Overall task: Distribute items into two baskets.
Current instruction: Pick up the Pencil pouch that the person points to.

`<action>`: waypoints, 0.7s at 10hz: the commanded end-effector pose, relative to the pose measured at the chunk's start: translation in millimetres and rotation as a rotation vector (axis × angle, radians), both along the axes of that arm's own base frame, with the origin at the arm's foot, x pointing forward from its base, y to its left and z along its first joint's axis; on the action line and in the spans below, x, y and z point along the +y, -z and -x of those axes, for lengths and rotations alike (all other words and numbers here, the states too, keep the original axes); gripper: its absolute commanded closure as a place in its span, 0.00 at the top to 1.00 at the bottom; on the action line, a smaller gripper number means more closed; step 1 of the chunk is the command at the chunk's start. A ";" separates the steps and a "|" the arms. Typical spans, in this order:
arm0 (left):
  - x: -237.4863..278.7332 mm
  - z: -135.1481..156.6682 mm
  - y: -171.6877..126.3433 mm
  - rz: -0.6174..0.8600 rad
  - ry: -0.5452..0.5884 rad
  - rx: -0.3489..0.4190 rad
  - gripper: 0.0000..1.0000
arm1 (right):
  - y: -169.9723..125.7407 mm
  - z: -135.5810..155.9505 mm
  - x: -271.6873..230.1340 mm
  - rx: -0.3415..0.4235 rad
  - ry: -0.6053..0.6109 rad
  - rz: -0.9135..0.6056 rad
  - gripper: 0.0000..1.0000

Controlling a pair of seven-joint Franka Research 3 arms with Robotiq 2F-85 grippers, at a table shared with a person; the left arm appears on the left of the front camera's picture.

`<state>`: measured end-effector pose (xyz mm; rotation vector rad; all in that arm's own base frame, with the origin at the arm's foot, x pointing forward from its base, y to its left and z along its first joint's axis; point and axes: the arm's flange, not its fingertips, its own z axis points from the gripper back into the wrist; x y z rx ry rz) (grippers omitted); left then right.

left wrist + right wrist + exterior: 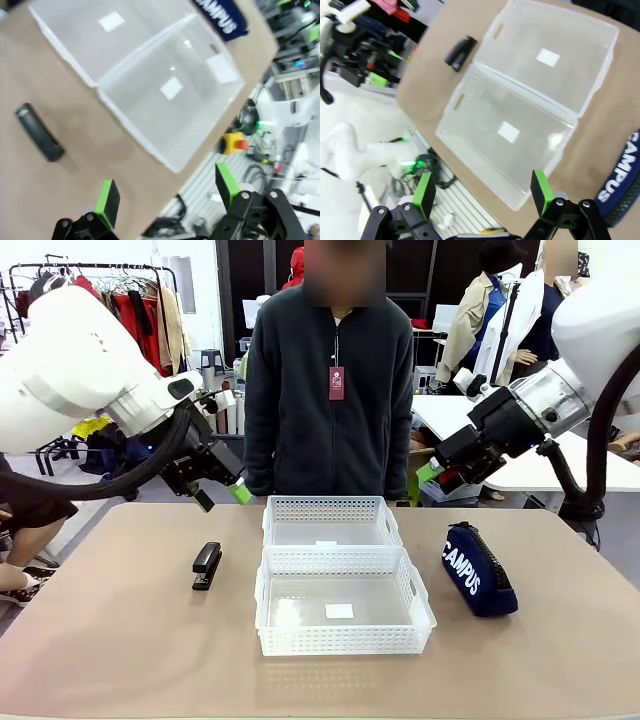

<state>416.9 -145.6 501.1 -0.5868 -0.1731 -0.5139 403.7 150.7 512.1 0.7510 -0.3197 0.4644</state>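
The left gripper hangs above the far left part of the surface, jaws apart, holding nothing. The right gripper hangs above the far right part, jaws likewise apart, holding nothing. Two white baskets sit touching at the centre, the far basket directly behind the near basket. The black stapler lies on the surface left of the baskets. The navy "CAMPUS" pouch lies right of them.
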 end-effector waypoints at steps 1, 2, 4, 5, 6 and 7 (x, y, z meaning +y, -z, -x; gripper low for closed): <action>0.0 -26.6 -26.2 0.160 -0.032 0.131 1.00 | -22.0 -15.9 -1.8 0.076 0.031 -0.175 1.00; 5.3 -32.1 -36.8 0.228 -0.023 0.162 1.00 | -29.9 -20.6 -1.4 0.110 0.057 -0.245 1.00; 13.6 -36.3 -56.6 0.363 -0.023 0.168 1.00 | -47.4 -27.5 -6.0 0.172 0.076 -0.380 1.00; 20.0 -38.1 -62.7 0.424 -0.021 0.166 1.00 | -51.7 -30.2 -8.7 0.184 0.087 -0.434 1.00; 22.6 -39.4 -64.1 0.473 -0.032 0.175 1.00 | -57.3 -34.4 -14.6 0.197 0.099 -0.495 1.00; 29.4 -41.5 -64.4 0.554 -0.037 0.192 1.00 | -59.7 -38.0 -19.1 0.211 0.102 -0.546 1.00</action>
